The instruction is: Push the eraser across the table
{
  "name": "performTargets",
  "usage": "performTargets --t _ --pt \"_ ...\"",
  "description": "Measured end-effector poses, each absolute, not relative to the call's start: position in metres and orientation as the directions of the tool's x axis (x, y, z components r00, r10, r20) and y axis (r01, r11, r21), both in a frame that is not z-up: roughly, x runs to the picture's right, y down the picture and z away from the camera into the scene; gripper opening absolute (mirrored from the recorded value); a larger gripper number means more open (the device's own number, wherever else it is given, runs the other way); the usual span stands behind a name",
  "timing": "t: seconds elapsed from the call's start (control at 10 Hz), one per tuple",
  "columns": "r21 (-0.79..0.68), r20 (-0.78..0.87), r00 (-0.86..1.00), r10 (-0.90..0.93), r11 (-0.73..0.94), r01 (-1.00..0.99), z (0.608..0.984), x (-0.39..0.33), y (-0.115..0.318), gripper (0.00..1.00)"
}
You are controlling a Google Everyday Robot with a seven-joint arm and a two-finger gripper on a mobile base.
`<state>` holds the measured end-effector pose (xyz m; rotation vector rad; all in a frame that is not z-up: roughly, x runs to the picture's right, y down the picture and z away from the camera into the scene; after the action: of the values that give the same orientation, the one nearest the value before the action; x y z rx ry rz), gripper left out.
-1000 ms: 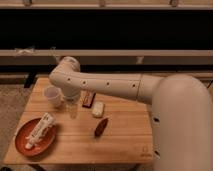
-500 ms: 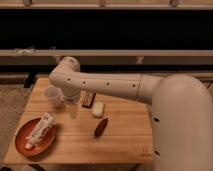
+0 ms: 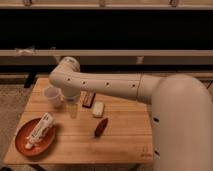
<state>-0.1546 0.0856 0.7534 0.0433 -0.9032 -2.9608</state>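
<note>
camera view: the tool [image 3: 73,108] points down at the bench [image 3: 122,137] between the cup [image 3: 52,96] and the eraser [image 3: 88,99], and i cannot tell whether it is spread or pressed together; the eraser lies just beside it, on the side away from the cup, with a cream block [image 3: 98,109] just beyond. to push well, i judge the tool should go low against the eraser's long side and sweep slowly, centred so the bar does not spin, minding the block

Dim warm light; black band [image 3: 106,30] behind; jaws beside cup [image 3: 52,96]; soft shadows on table [image 3: 122,137].
</note>
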Motion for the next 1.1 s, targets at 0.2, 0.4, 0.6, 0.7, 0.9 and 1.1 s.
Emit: performTargets --t 0.2,0.4,0.6,0.7,0.9,1.1 --pt "0.547 0.006 -0.999 -0.052 -0.836 0.047 0.775 -0.142 0.077 0.80" --pt "0.536 0.012 -0.999 -0.053 -0.843 0.051 0.806 -0.129 0.059 0.80" --pt "0.521 0.020 -0.998 -0.059 -0.851 0.061 0.848 -0.110 0.033 0.66" --pt "0.515 0.019 -0.998 -0.062 -0.855 0.063 0.867 -0.105 0.021 0.55" --pt "0.509 0.012 -0.997 -0.072 -0.858 0.069 0.899 -0.099 0.005 0.36" --pt "0.501 0.013 -0.996 -0.091 -0.861 0.085 0.922 -0.096 -0.002 0.13"
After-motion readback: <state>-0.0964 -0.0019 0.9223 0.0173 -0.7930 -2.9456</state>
